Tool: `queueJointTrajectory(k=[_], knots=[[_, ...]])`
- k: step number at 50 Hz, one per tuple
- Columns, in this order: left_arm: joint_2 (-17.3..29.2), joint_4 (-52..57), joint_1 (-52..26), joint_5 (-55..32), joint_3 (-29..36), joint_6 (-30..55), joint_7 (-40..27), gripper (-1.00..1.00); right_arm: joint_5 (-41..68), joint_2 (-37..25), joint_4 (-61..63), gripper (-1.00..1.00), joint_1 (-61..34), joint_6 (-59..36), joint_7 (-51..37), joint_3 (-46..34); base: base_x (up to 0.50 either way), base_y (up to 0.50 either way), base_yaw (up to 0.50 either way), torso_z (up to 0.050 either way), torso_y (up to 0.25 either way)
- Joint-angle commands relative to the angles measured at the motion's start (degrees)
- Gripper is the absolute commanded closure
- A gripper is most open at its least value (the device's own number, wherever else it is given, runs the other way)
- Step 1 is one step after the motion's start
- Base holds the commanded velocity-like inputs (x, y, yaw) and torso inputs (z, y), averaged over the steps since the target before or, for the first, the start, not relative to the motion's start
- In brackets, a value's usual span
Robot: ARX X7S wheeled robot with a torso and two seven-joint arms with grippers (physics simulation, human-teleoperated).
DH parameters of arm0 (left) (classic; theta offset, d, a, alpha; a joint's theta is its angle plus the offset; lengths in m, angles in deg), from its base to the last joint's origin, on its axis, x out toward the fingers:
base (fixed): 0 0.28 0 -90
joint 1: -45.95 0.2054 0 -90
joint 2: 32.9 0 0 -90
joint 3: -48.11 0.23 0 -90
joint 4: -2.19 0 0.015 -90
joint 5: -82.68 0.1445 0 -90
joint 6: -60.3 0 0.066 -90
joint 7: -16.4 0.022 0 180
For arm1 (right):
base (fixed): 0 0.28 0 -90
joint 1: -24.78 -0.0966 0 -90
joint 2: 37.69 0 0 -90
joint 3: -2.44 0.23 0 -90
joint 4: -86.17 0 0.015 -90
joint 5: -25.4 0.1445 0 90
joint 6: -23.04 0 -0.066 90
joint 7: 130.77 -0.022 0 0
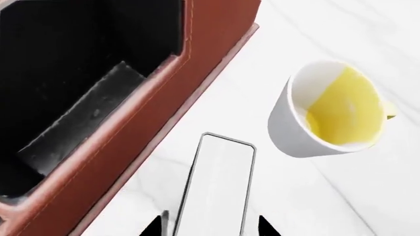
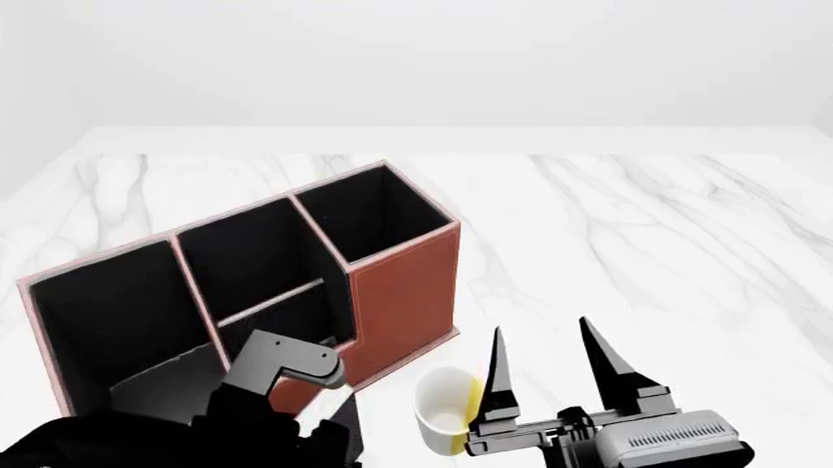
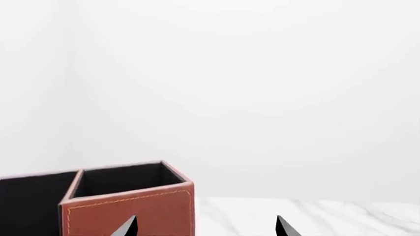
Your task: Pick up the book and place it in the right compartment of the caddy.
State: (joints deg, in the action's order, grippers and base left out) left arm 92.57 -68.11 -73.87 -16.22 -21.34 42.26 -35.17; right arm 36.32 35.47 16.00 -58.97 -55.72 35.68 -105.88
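**Grasp and lift stage.** The small thin book with black cover and white page edges (image 1: 220,187) stands toward the counter's near edge, between the large reddish-brown leather-look caddy (image 1: 131,142) and the white ceramic mug with yellow interior (image 1: 328,110). The left gripper (image 1: 211,223) straddles it. Whether its jaws press the covers, you cannot tell, so confirm a firm pinch before raising. Lift straight up until the book's lower edge clears the pale rim, then carry it over the right compartment (image 2: 371,214), the tall end well, and lower it plumb. Avoid swinging toward the mug. The right gripper (image 2: 541,328) idles beside the mug, jaws apart.
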Motion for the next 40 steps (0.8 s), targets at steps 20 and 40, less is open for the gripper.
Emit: queueJointTrajectory(k=[20,40], knots=[[0.4,2.1,1.0,6.9,-0.3,-1.3,5.4,1.00,-0.9,0.5,-0.5,-1.00,-0.1,0.3,0.6,0.4,0.00,0.00,0.00,0.000,0.000],[11.2,27.6,-24.0,-31.3,-0.5,-8.1,-10.1,1.00,-1.2,0.3,-0.8,-1.00,0.0,0.7,0.3,-0.6,0.00,0.00,0.00,0.000,0.001]])
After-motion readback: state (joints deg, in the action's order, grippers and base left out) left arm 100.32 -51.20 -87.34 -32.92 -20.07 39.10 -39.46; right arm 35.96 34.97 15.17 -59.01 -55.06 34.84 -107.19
